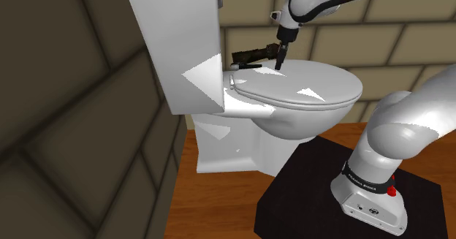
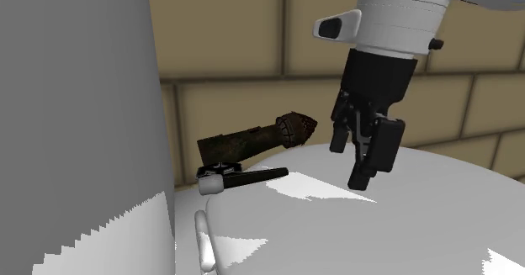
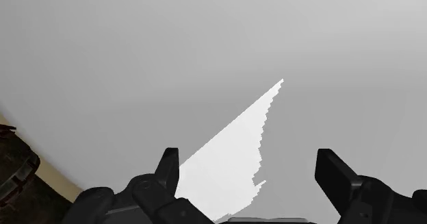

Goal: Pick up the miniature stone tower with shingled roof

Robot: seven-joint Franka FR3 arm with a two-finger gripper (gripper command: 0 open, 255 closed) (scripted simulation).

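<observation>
Shoulder view, left to right: a wall [image 1: 73,128] of large dull brown blocks with recessed joints, then the plain white, flat-sided toilet tank [image 1: 175,40]. Just beyond the tank, at the back of the closed toilet lid [image 1: 307,88], the miniature tower [image 1: 256,55] lies on its side. In the second exterior view the tower [image 2: 252,139] is a dark brown, roughly cylindrical shaft with a mottled, stone-like surface. It ends in a blunt conical roof [image 2: 296,129] marked with small overlapping ridges. The roof end points to that view's right and sits slightly higher than the base end. A slim black object [image 2: 248,177] with a pale cap lies just in front of the tower; it cannot be identified. To the tower's right the black gripper [image 2: 353,160] hangs pointing down over the lid, near the roof tip but clear of it. Its fingers [image 2: 374,151] are spread and empty. The wrist view confirms this: the gripper [image 3: 252,171] has both fingers standing well apart over the smooth, glossy white lid [image 3: 205,51], with nothing between them, and the tower's dark edge [image 3: 14,168] lies off to one side. The lid is oval and gently domed. Further right, the white arm [image 1: 329,0] rises from a matte black box stand [image 1: 321,194] set on a wooden plank floor [image 1: 190,157].
</observation>
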